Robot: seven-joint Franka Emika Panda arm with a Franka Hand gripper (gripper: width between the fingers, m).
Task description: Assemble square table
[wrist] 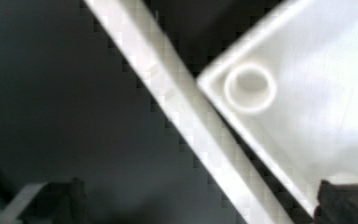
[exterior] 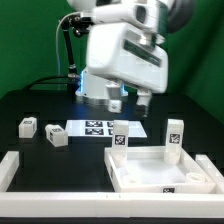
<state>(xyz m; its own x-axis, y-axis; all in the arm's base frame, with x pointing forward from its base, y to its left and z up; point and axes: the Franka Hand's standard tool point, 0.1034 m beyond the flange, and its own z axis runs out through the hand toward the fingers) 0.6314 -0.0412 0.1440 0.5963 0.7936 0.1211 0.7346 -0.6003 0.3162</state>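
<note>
The gripper (exterior: 132, 102) is held wide open, nothing grasped — the table top (exterior: 165, 175) is seen tucked against the rail (wrist: 172, 100) at the exterior view's right, probably braced there for leg fitting.

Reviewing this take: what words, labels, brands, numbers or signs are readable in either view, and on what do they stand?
No readable text: no words, brands or numbers in either view.
Black-and-white marker tags only, patterns rather than writing: on the marker board, the two loose legs at the exterior view's left, and the two upright legs at the far edge of the square top.
Wrist view: plain white surfaces, nothing printed.
</note>
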